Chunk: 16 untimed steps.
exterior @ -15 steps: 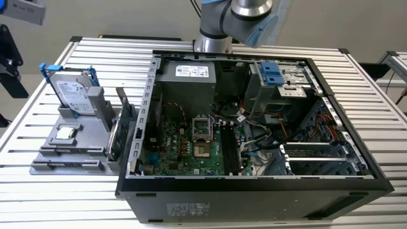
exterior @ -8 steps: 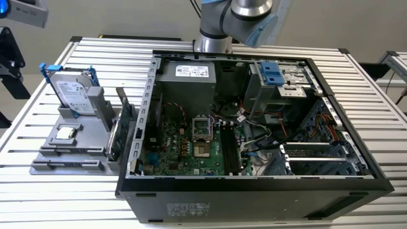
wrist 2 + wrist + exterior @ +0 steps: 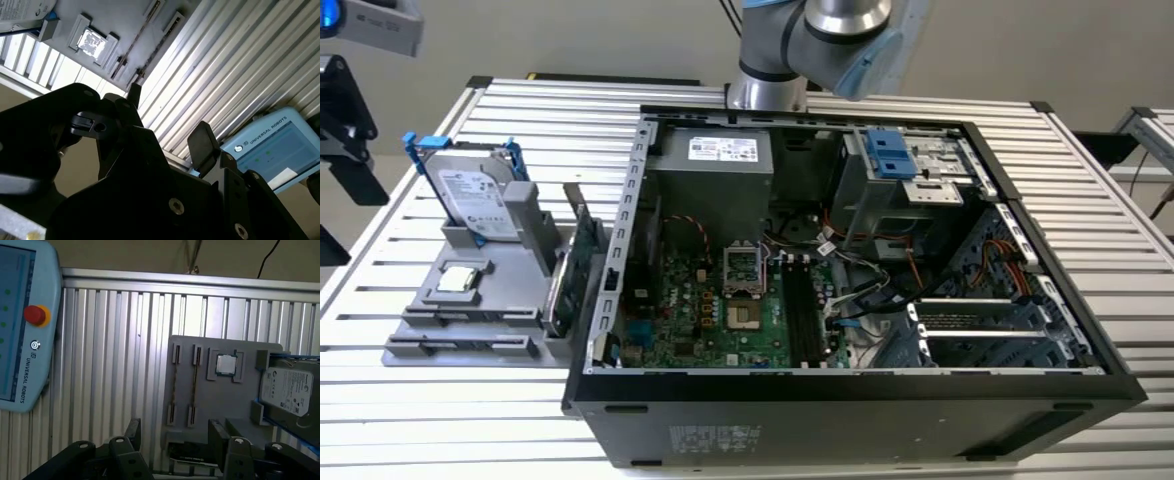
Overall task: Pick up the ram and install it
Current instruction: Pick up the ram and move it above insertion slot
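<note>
The tool (image 3: 174, 429) hangs open over the tabletop (image 3: 115, 350), holding nothing. Well below it the ram (image 3: 173, 385), seen edge-on as a thin strip, stands in a slot of the grey holder (image 3: 240, 405), left of the chip (image 3: 226, 365).

the worktop (image 3: 494, 110) is a bed of ribbed aluminium slats, silver and bare over most of its width, running lengthwise across the exterior view. an open computer case (image 3: 854, 400) lies on its side in the middle of the slats, its black outer wall toward the near edge. just beside the case, on the exterior view's left, a grey parts holder (image 3: 467, 315) sits flat on the slats, close to the case's wall. in the first wrist view the same holder (image 3: 240, 400) rests on the worktop (image 3: 115, 350) with bare slats around it; in the second wrist view the holder (image 3: 125, 20) lies on the slats (image 3: 225, 75).
</note>
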Each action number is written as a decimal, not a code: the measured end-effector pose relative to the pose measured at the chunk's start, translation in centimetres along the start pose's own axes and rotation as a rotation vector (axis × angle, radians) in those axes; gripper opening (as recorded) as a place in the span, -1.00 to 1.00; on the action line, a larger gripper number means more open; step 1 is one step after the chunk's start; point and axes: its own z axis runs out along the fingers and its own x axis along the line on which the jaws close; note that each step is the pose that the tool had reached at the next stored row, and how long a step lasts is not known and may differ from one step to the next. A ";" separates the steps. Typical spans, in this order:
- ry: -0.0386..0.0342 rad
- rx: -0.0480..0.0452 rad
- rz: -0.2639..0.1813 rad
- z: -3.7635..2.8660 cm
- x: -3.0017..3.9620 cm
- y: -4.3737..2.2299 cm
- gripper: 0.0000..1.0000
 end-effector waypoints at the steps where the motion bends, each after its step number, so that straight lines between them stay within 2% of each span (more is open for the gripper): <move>1: -0.0032 0.0002 0.000 0.03 0.00 0.00 1.00; 3: -0.0070 0.0004 0.000 0.11 0.00 -0.01 1.00; 8: -0.0075 -0.0041 0.005 0.43 -0.01 -0.01 1.00; 16: -0.0077 -0.0040 0.005 0.57 -0.01 -0.02 1.00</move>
